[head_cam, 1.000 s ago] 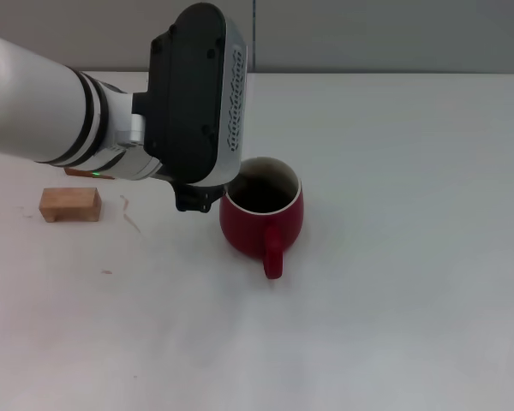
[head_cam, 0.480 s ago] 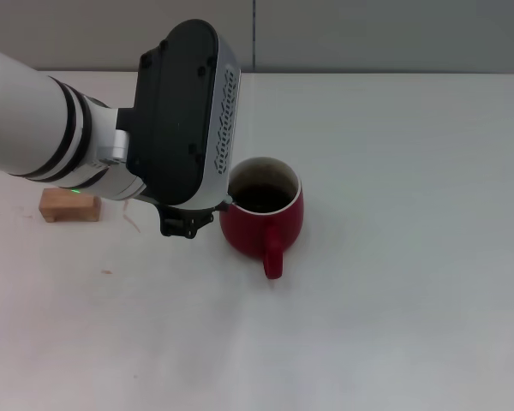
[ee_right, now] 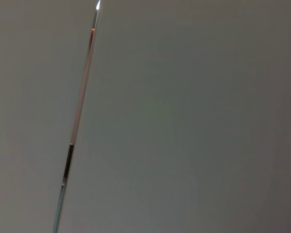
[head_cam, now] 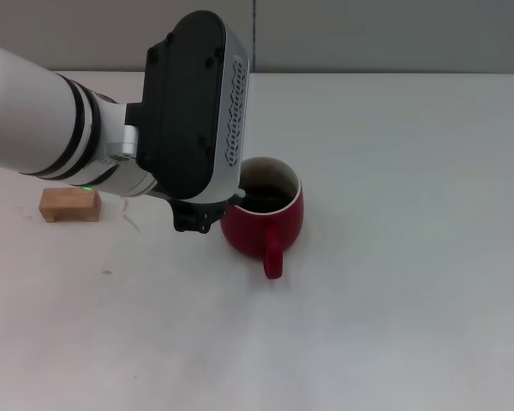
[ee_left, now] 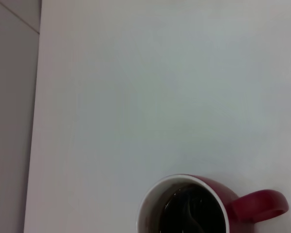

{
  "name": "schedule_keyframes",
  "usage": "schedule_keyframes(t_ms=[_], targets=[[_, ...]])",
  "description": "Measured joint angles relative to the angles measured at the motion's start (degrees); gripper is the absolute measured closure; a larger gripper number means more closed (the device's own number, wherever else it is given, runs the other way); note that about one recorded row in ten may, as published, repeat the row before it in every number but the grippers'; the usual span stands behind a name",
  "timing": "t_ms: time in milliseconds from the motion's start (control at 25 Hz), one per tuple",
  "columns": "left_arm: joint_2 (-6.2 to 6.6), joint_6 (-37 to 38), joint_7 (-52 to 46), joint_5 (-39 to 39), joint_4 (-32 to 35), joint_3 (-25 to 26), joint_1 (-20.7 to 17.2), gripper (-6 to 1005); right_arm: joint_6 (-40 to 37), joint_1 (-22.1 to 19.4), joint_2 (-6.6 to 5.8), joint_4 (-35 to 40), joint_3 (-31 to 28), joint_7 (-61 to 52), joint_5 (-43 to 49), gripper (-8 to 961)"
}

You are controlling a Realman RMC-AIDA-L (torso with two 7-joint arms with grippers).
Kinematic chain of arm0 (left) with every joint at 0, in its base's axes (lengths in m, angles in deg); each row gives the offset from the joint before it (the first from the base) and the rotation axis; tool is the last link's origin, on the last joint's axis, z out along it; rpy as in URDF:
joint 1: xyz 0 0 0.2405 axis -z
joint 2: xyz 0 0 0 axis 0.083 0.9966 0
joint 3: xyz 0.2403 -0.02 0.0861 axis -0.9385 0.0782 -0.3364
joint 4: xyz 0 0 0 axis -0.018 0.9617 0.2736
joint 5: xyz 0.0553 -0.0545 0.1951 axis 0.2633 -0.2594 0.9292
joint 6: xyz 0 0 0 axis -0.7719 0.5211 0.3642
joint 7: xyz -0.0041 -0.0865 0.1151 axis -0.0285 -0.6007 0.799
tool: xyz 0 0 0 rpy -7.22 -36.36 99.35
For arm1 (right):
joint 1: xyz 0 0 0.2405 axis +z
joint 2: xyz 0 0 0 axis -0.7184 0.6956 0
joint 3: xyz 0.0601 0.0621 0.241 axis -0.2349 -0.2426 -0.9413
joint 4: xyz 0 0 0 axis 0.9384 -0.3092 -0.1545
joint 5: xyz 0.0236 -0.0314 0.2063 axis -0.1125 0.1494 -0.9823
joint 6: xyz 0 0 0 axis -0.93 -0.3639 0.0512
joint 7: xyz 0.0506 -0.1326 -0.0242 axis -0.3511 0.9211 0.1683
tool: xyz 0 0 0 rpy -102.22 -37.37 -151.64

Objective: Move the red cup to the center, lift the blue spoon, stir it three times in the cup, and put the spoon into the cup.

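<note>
The left claw [head_cam: 204, 218] has swung back over the red cup's [head_cam: 262, 218] rim, mid-bench: stirring looks underway. Its grip is hidden; I cannot tell, and the blue spoon [ee_left: 190, 214] shows only faintly inside the cup.

Left pincer [head_cam: 207, 221] fingers behind its housing; red cup [ee_left: 194, 206] cut off

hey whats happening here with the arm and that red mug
The robot's left arm is reaching over the white table, its left hand hanging right at the rim of the red cup, on the robot's left side of it. The cup stands upright with its handle turned toward the robot. The wrist view shows something thin inside the cup, probably the spoon, though it is hard to make out. A wooden block lies off to the left. The right arm is not in sight.
</note>
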Motion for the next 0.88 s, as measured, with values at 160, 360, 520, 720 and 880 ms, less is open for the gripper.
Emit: schedule_keyframes(t_ms=[160,360,520,720,880], targets=[[-0.09,2.1,-3.15,0.3,-0.29,0.27,1.53,738,0.0,0.02,-0.03,0.01,0.0,0.0,0.0,306],[-0.15,3.04,-3.69,0.5,-0.47,0.25,1.7,736,0.0,0.14,-0.09,0.01,0.0,0.0,0.0,304],[0.03,3.06,-3.69,0.63,-0.37,0.44,1.04,723,0.0,0.2,-0.09,0.01,0.0,0.0,0.0,305],[0.06,0.24,-3.35,-1.75,1.62,4.8,-0.07,665,0.03,0.19,-0.09,0.0,0.0,0.0,0.0,306],[0.18,-8.51,-0.04,-18.62,-0.79,18.0,-2.23,665,0.26,0.17,-0.09,0.0,-0.05,0.0,-0.01,307]])
